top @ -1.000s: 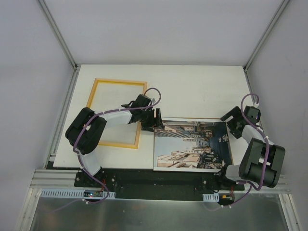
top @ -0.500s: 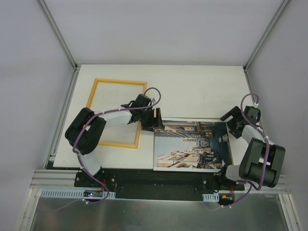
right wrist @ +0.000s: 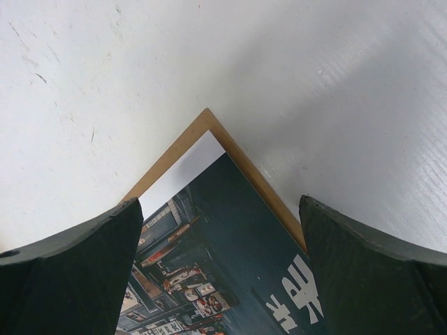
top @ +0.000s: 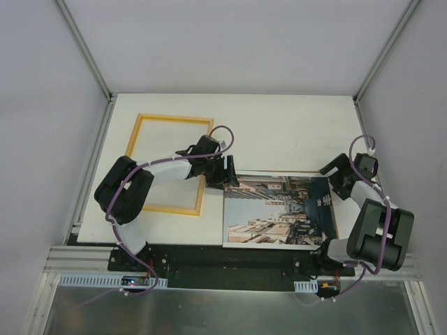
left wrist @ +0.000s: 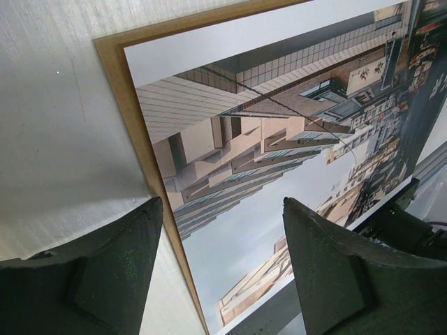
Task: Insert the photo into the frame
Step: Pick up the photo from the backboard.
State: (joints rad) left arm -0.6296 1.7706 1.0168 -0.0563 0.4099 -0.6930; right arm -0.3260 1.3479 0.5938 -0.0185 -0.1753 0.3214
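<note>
Top view: photo (top: 279, 209) lay right of the frame (top: 174, 118); left arm was bent across the frame, left gripper (top: 227, 173) at the photo's far-left corner, right gripper (top: 340, 178) at its far-right. Left wrist: jaws stood partly open, empty, over the board (left wrist: 115, 77) edge. Right wrist: jaws stood wide, empty

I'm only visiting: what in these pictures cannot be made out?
Overhead view: the left arm covers part of the frame along its right rail.
Overhead view: the left gripper hides the photo's far-left corner.
Right wrist view: the right gripper and the lower edge leave only one corner of the photo.
Wrist views: the photo covers the brown backing panel except a thin border.
Overhead view: the photo's street signs are too small to read.
</note>
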